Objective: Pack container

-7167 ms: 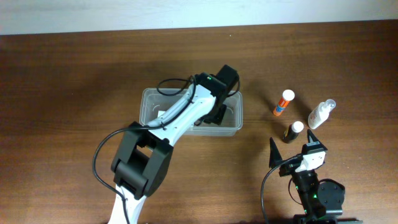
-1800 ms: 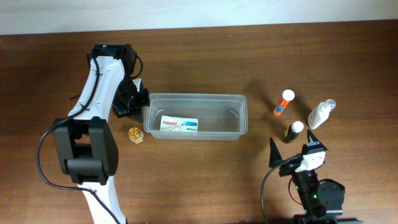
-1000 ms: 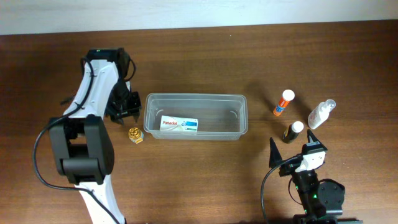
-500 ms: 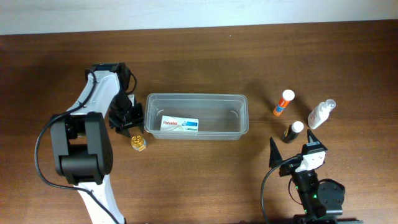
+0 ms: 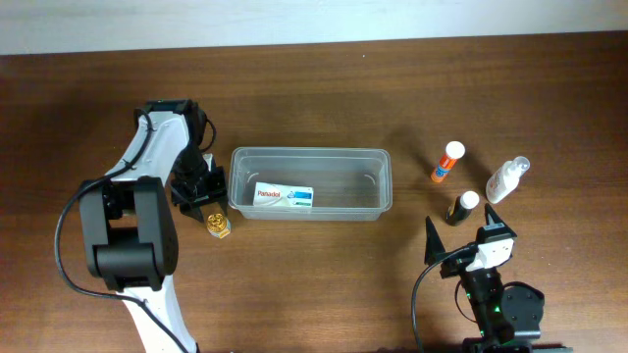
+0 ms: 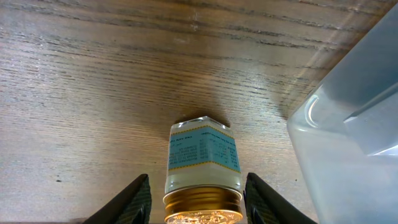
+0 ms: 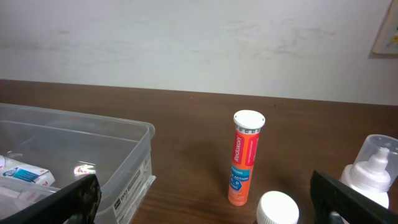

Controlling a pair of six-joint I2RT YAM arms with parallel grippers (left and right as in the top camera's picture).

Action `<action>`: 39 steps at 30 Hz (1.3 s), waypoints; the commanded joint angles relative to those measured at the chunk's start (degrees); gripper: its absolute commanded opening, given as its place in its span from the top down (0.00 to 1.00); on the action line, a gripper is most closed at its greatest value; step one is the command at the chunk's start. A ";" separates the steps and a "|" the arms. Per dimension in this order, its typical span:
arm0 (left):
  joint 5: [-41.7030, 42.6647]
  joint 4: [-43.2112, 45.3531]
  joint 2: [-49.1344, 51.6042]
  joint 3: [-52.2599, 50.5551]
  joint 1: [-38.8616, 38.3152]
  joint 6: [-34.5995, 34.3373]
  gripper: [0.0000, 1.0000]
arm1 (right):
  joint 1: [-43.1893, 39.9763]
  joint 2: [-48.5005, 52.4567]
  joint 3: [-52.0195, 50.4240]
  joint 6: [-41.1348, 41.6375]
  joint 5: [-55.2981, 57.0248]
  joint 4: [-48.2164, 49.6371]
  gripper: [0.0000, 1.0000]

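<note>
The clear plastic container [image 5: 383, 184] sits mid-table with a white Panadol box [image 5: 283, 196] inside; its corner shows in the left wrist view [image 6: 354, 137] and its end in the right wrist view [image 7: 124, 158]. A small jar with a gold lid [image 5: 218, 225] stands upright just left of the container, also seen in the left wrist view [image 6: 203, 163]. My left gripper [image 6: 198, 202] is open, its fingers [image 6: 132, 200] on either side of the jar's lid, not touching. My right gripper [image 5: 461, 235] is open and empty near the front right.
An orange tube [image 5: 447, 162], a clear spray bottle [image 5: 506, 178] and a dark bottle with a white cap [image 5: 461, 207] stand right of the container, just beyond my right gripper. They also show in the right wrist view: the tube [image 7: 244, 158], the spray bottle [image 7: 373, 169], the cap [image 7: 277, 208].
My left gripper moved from the container's middle down to the gold-lidded jar and now straddles it. The jar shifted slightly toward the front. The right arm has not moved.
</note>
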 commanded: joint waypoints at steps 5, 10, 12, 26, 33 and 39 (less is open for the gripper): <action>0.87 0.74 -0.94 -1.84 0.04 1.09 0.40 | -0.44 -0.44 -0.26 0.09 0.31 -0.37 0.02; 0.92 3.45 -0.94 -5.62 0.15 1.07 0.38 | -0.44 -0.44 -0.26 0.07 0.31 -0.37 0.02; 1.25 3.78 -0.94 -5.81 0.13 0.79 0.42 | -0.44 -0.44 -0.26 0.09 0.31 -0.37 0.02; 2.12 3.56 -0.94 -5.81 0.04 0.70 0.47 | -0.44 -0.44 -0.26 0.09 0.31 -0.37 0.02; 2.08 2.97 -0.94 -5.97 0.04 0.70 0.46 | -0.44 -0.44 -0.26 0.09 0.31 -0.37 0.02; 1.40 3.67 -0.94 -7.91 0.04 0.72 0.46 | -0.44 -0.44 -0.26 0.09 0.31 -0.37 0.02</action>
